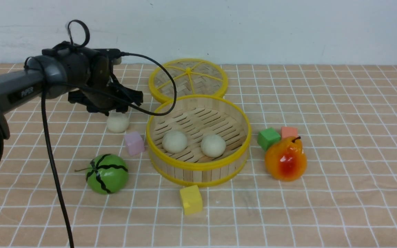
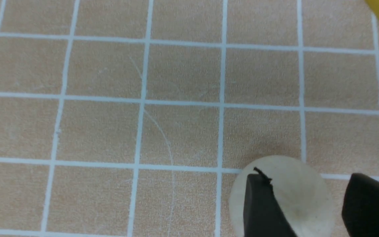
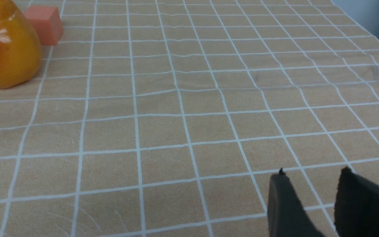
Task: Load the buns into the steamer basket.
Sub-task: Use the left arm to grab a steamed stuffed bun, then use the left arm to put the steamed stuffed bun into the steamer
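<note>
At about ten o'clock from the large round bamboo-slat steamer basket with yellow rims (image 1: pixel 198 174), a small smooth cream dough-like bun (image 1: pixel 117 122) sits on the tan checked table (image 1: pixel 339 206), outside the wall. A second bun (image 1: pixel 174 141) and a third bun (image 1: pixel 213 145) lie inside on the slatted floor, toward six o'clock. The left pincer (image 1: pixel 115 109) hangs just above the loose bun, jaws spread, holding nothing. The right pincer (image 3: pixel 313 172) is likewise spread and empty over bare table.

Hazards noted:

1. The left wrist view shows the pincer off-centre, with one black finger (image 2: pixel 262 204) overlying the bun's crown rather than clearing its side. A straight descent would likely press the bun, denting it or rolling it away.
2. Smooth and round, the bun may squirt out if pinched off its middle.
3. A small pale pink cube (image 1: pixel 134 143) stands at nine o'clock, just beside the basket wall — a low carry could knock it.
4. The upright wall demands lift before crossing; too low, and the rim gets shoved.
5. The black cable (image 1: pixel 175 90) droops toward the rim at ten o'clock — how close I cannot tell, but it could snag.
</note>
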`<state>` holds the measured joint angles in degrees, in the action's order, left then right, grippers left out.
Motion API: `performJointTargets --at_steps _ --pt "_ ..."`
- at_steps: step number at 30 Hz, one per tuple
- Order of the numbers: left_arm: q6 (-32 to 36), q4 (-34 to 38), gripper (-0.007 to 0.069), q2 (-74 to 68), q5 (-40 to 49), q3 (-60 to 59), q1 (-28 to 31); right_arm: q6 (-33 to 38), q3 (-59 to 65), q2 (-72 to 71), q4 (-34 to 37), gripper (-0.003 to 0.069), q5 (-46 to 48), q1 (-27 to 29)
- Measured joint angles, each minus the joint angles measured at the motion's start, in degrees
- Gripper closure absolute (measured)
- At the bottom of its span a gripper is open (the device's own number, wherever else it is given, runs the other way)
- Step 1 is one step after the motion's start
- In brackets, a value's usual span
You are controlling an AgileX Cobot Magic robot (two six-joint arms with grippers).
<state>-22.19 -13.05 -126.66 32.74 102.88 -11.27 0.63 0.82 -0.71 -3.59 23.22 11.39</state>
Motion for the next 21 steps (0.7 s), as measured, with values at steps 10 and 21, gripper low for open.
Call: performJointTargets --at_steps 10,21 --pt "-0.04 -0.11 0.0481 -0.95 -0.05 0.0 0.0 0.0 0.0 0.0 0.0 0.0418 0.0 0.0" --pt "-0.04 -0.15 0.0638 0.72 2.01 0.0 0.0 0.0 0.0 0.0 0.0 0.0418 0.0 0.0"
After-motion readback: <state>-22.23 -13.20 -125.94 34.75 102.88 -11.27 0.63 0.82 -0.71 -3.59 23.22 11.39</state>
